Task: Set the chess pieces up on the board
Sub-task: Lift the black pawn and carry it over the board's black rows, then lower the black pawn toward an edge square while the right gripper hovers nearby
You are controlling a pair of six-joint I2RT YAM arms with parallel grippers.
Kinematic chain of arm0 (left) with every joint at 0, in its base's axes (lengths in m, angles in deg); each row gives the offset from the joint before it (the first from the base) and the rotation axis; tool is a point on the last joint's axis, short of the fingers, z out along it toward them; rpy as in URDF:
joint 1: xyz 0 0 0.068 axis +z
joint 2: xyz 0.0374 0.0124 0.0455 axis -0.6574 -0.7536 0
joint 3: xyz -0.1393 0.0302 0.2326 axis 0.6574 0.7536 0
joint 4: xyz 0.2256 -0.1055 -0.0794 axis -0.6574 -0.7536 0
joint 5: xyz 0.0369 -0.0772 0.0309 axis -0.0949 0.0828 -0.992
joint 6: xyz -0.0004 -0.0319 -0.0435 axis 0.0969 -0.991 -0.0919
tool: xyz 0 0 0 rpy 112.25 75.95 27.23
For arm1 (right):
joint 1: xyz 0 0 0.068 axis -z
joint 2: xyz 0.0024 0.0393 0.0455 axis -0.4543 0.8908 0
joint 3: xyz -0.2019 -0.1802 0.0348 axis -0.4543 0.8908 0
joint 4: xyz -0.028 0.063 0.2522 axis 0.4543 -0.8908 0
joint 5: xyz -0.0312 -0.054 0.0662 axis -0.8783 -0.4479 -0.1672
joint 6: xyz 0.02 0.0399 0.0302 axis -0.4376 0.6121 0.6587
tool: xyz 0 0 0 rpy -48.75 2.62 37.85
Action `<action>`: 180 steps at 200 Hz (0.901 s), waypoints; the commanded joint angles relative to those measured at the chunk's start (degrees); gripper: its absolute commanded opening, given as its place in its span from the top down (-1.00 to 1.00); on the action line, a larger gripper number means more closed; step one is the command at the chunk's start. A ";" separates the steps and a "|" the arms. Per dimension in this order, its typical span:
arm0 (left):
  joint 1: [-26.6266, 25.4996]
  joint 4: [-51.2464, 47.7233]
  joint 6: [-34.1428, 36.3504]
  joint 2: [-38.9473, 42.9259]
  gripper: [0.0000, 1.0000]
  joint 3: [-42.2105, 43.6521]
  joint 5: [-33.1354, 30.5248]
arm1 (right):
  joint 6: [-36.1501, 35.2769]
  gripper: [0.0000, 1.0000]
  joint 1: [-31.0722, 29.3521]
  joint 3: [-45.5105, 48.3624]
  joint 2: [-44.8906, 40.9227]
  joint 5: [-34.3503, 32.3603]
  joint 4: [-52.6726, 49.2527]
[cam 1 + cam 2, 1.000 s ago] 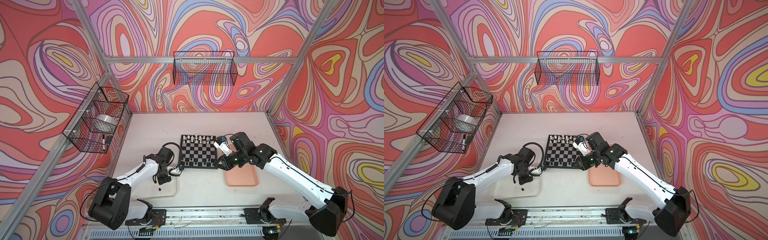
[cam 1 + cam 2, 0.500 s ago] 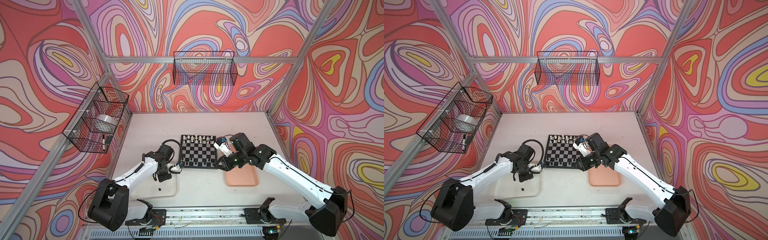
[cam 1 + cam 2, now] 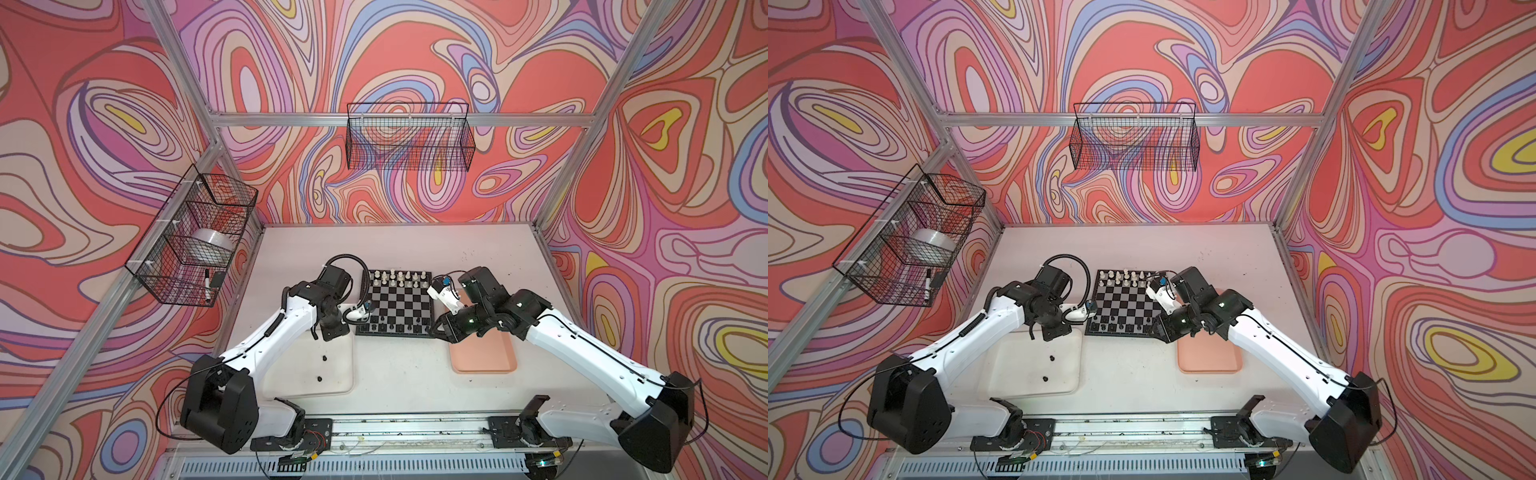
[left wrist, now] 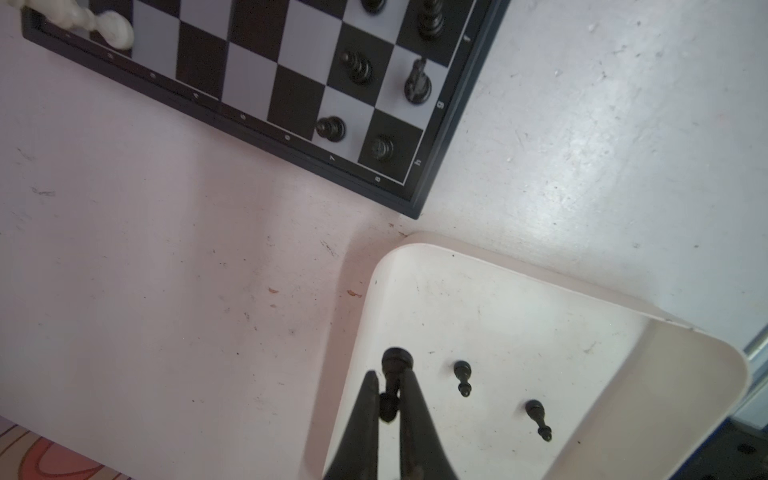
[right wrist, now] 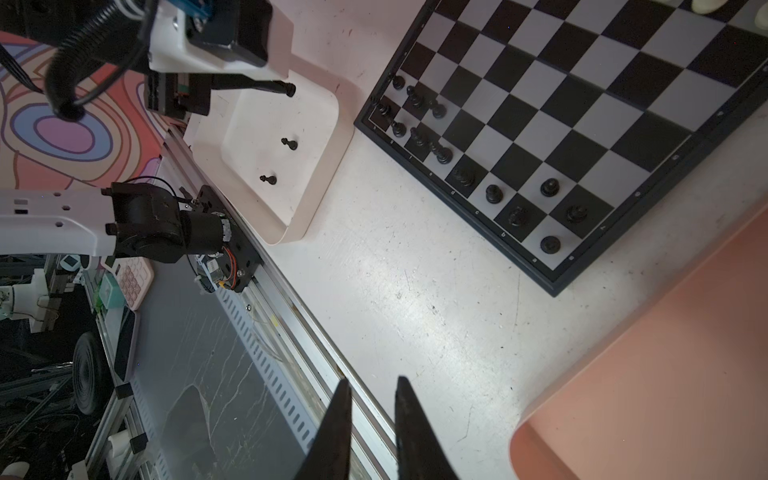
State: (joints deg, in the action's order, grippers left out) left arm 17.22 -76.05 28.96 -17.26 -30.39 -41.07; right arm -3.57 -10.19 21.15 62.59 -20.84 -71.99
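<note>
Both fingers [image 4: 415, 415] of your left gripper [image 4: 388, 376] pinch one black piece [image 4: 397, 359] by its stem over the white tray [image 4: 623, 353], probably so the base stays free for setting down. Two spare black pieces [image 4: 462, 376] lie in that tray. In a top view the board [image 3: 399, 305] lies at the tray's 2 o'clock, and its near rows show gaps. Your right gripper [image 5: 372, 399], narrowly parted and empty, hangs at the board's 5 o'clock, likely to keep clear.

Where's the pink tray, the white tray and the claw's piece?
pink tray [image 3: 482, 357], in a top view, bare middle.
white tray [image 3: 336, 370], in a top view, bare patch of floor.
piece [image 4: 397, 360], left wrist view, round end.
</note>
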 commanded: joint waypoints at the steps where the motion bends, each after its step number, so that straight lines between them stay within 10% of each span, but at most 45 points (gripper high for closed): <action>1: -1.70 -2.96 1.20 -2.31 0.77 -4.01 0.09 | 0.07 0.61 -0.10 0.68 -1.75 -0.26 0.44; 180: -13.06 -1.34 -0.64 -27.12 0.78 -28.23 0.92 | 2.19 0.61 -0.14 3.44 -8.86 -3.60 -3.39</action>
State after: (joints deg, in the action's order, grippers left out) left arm 4.67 -77.01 28.52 -42.11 -55.77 -41.13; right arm -1.82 -10.19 23.46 54.98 -23.35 -74.72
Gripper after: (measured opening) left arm 0.114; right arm 0.195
